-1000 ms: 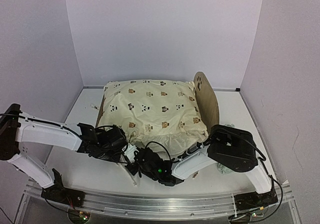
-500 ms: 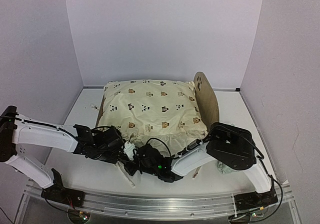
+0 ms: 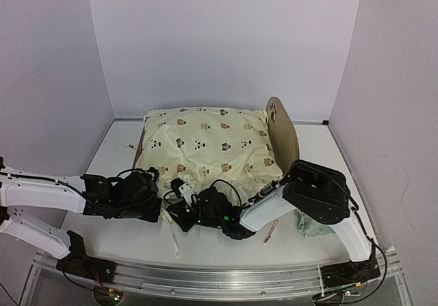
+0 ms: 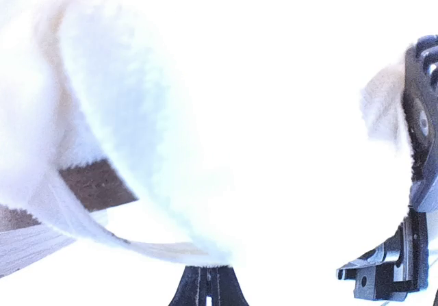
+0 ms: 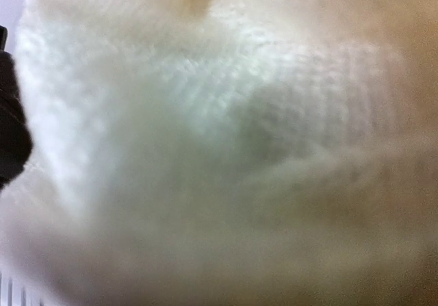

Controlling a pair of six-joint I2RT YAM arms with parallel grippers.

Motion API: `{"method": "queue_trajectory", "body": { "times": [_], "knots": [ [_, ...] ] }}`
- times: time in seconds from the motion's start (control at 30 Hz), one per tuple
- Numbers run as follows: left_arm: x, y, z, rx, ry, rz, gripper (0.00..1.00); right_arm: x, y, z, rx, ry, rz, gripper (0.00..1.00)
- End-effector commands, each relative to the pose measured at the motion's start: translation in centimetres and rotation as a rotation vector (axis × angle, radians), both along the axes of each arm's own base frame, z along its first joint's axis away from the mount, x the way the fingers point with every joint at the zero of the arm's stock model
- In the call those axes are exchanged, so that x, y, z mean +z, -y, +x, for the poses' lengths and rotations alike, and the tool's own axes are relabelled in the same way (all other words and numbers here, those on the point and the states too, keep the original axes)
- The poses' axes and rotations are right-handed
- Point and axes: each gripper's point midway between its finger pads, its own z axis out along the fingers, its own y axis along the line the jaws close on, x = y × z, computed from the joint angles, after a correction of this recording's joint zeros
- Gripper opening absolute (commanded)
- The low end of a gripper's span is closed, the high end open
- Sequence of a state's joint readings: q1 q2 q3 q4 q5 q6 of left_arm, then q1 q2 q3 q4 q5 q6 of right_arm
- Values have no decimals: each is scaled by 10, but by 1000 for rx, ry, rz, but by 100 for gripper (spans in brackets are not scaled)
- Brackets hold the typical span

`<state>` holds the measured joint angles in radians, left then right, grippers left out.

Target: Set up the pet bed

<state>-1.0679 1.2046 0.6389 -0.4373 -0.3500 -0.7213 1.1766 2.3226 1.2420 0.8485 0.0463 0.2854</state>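
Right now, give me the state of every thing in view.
pet bed, standing flat, headboard upright.
cushion, lying on the bed, covering its base.
mint pillow, lying loose outside the bed.
left claw, shut at the cushion's near edge.
right claw, beside it; open or shut unclear.

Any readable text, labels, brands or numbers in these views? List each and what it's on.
No readable text in any view.
On the cushion: bear prints only, no lettering.
On the headboard: a paw-print cutout, a shape, not text.
Both wrist views: blurred and washed out, nothing to read.
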Motion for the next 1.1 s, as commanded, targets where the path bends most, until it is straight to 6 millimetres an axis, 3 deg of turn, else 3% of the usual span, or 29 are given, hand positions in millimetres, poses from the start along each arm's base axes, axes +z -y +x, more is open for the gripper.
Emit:
{"method": "queue_trajectory", "body": {
  "times": [0.0,0.33,0.77,0.9,1.07],
  "knots": [
    [1,7,1,-26,14,-19,0,14,3,6,-2,-46,65,19],
    [3,10,1,-36,13,-30,0,25,-1,7,26,-45,117,31],
    [1,12,-1,-50,5,-28,0,37,-8,19,-6,-12,161,39],
    [0,12,-2,-56,1,-27,0,37,-12,21,-5,-1,167,37],
    [-3,12,-2,-62,-4,-16,0,40,-14,26,-26,21,179,27]
  ]
}}
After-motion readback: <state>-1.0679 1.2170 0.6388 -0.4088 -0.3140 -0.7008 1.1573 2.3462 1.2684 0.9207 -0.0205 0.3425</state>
